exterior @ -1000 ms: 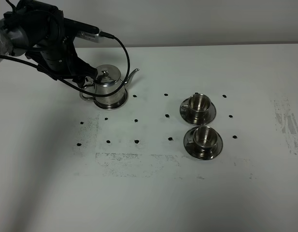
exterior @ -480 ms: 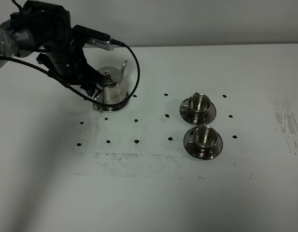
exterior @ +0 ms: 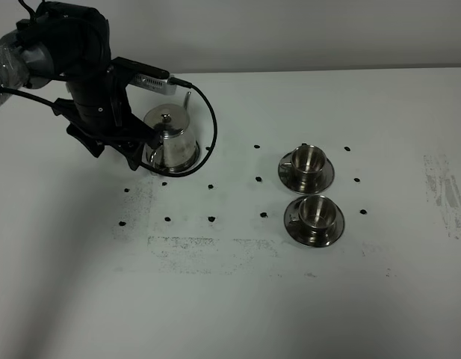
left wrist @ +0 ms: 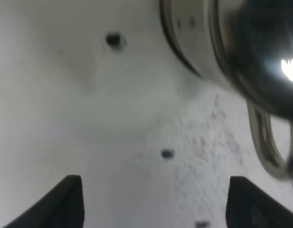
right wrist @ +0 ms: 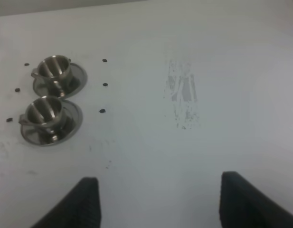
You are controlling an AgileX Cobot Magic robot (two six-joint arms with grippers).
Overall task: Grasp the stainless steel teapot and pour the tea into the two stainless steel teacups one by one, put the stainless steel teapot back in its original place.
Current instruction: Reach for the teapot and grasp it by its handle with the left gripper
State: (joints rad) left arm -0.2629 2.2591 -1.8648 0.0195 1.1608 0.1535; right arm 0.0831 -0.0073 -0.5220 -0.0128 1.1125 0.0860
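The stainless steel teapot (exterior: 171, 137) stands at the back left of the table on its round steel disc (exterior: 187, 162), spout pointing toward the back. My left gripper (left wrist: 160, 205) hovers open just to the left and front of the teapot (left wrist: 260, 52). Nothing lies between its fingertips (left wrist: 70, 202), and the loop handle (left wrist: 266, 145) hangs just off to one side. The two stainless steel teacups (exterior: 308, 158) (exterior: 314, 212) sit on saucers at centre right and also appear in the right wrist view (right wrist: 53, 69) (right wrist: 44, 110). My right gripper (right wrist: 160, 202) is open over bare table. No tea is visible.
Small black dots (exterior: 211, 186) mark a grid on the white table (exterior: 230, 299). A black cable (exterior: 210, 134) loops from the left arm around the teapot's right side. A scuffed patch (exterior: 443, 187) lies at the far right.
The left arm has swung forward around the teapot's left side. The teapot has turned on its disc, its spout going from pointing right to pointing toward the back.
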